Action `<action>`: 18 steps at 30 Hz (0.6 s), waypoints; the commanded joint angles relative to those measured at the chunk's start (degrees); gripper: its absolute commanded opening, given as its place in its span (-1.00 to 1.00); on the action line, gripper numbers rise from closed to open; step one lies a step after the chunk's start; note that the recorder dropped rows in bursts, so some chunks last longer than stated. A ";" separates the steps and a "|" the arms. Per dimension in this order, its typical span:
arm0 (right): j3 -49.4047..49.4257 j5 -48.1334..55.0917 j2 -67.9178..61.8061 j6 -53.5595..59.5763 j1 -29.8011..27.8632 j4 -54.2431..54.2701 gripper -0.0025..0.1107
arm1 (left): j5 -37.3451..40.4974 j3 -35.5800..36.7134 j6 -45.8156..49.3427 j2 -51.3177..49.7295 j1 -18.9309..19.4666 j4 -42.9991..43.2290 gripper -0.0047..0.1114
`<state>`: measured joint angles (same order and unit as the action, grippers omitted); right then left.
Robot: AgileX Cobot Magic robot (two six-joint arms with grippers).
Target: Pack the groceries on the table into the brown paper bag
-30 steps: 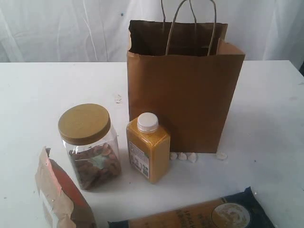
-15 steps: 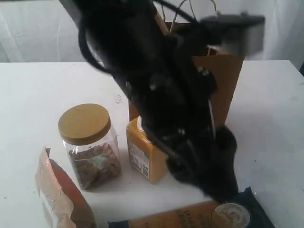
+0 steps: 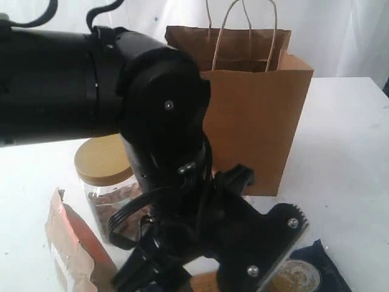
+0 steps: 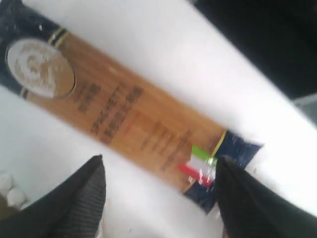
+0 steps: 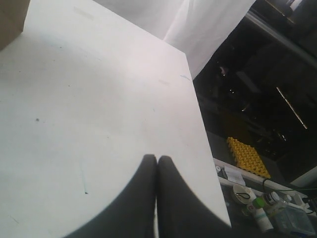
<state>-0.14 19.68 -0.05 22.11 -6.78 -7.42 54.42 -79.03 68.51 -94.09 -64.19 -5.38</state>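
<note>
The brown paper bag (image 3: 261,121) stands upright and open at the back of the white table (image 3: 352,152). Of the groceries, a clear jar with a tan lid (image 3: 103,161), an orange-brown pouch (image 3: 70,249) and one end of the long dark-blue-and-tan packet (image 3: 304,275) show around my left arm (image 3: 164,121). In the left wrist view the packet (image 4: 124,114) lies flat, and my left gripper (image 4: 159,161) hangs open over its striped end with nothing between the fingers (image 4: 84,198). My right gripper (image 5: 157,158) is shut and empty over bare table (image 5: 99,99).
Small white pebble-like bits (image 4: 10,191) lie at the foot of the bag. The right gripper is close to the table's side edge (image 5: 198,124), with dark floor and clutter beyond. A corner of the bag (image 5: 10,20) shows far from it.
My left arm has swung in from above, across the bag's front, and dropped toward the near edge. It now covers the yellow bottle and most of the packet. The right gripper stays shut.
</note>
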 commanded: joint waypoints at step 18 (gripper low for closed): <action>0.14 -0.44 0.05 -0.22 -0.07 -0.02 -0.96 | -18.01 0.44 -26.37 -5.28 1.20 23.81 0.22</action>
<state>-0.14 19.68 -0.05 22.11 -6.78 -7.42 35.64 -78.99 43.76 -99.69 -63.06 18.77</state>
